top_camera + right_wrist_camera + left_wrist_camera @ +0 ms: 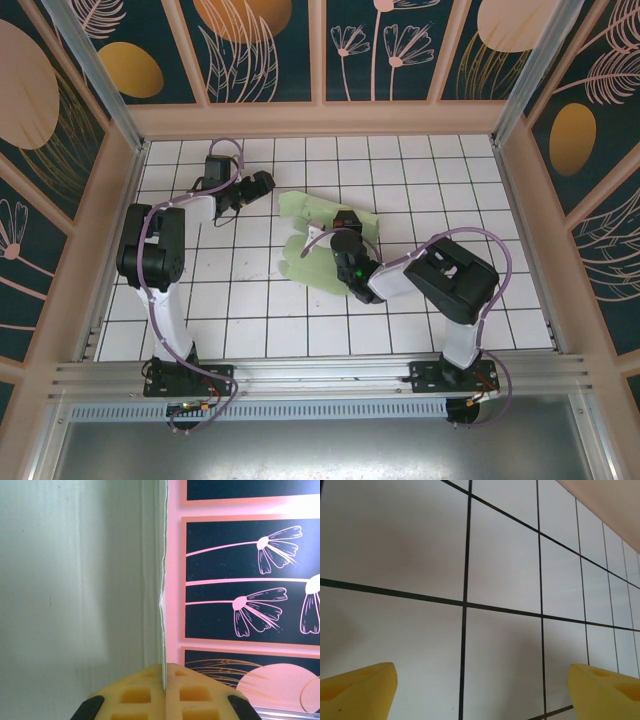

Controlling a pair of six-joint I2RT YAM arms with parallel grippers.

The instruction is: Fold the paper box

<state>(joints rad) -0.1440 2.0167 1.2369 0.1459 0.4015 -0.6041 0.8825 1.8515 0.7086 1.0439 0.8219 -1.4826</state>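
Two end effectors. Right end effector is pinched tight on the paper box edge, card standing upright left of its pads. Left end effector is spread wide and empty, gridded counter under it, box off to its right.

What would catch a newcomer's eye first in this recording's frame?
The pale mint-green paper box lies mid-table, with one flap pinched edge-on in the shut right end effector. Next come the dark floral wall panels around the white gridded table, and the left end effector, open over bare tiles left of the card.
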